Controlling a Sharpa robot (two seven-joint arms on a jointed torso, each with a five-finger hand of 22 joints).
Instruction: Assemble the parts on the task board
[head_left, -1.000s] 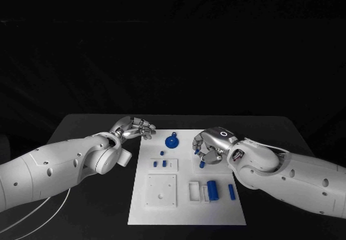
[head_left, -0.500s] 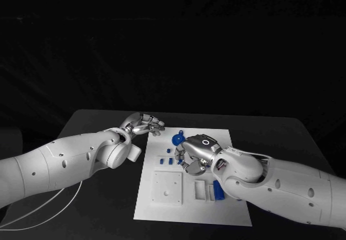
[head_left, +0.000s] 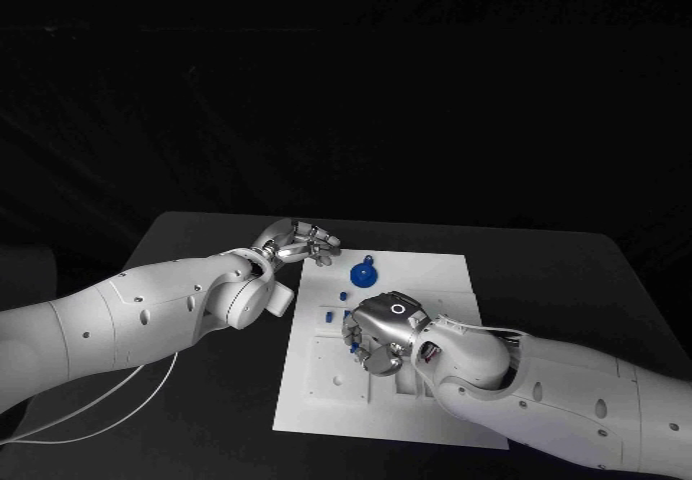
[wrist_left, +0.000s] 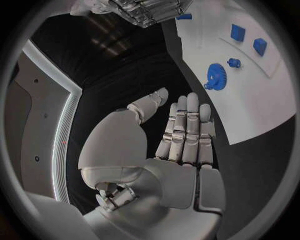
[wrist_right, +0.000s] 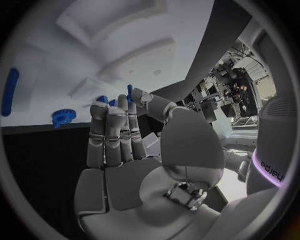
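The white task board (head_left: 433, 290) lies in the middle of the table. On its far part stands a blue gear (head_left: 365, 273), and small blue pieces (head_left: 330, 315) sit near the left edge. My right hand (head_left: 378, 335) hovers over the board's middle and hides the parts beneath it. In the right wrist view a small blue part (wrist_right: 129, 90) shows between its thumb and a fingertip, with the gear (wrist_right: 62, 116) and the board (wrist_right: 125, 30) beyond. My left hand (head_left: 300, 242) hangs by the board's far left corner, fingers straight and holding nothing (wrist_left: 184, 135). The gear (wrist_left: 215, 82) and two blue blocks (wrist_left: 237, 31) lie ahead of it.
A raised white square plate (head_left: 320, 380) sits on the board's near left part, just beside my right hand. A long blue piece (wrist_right: 9, 92) lies on the board away from the gear. Black table (head_left: 188, 260) surrounds the board.
My right hand has travelled left across the board, from its right side to its middle, and now covers the parts there. The left hand stays by the far left corner.
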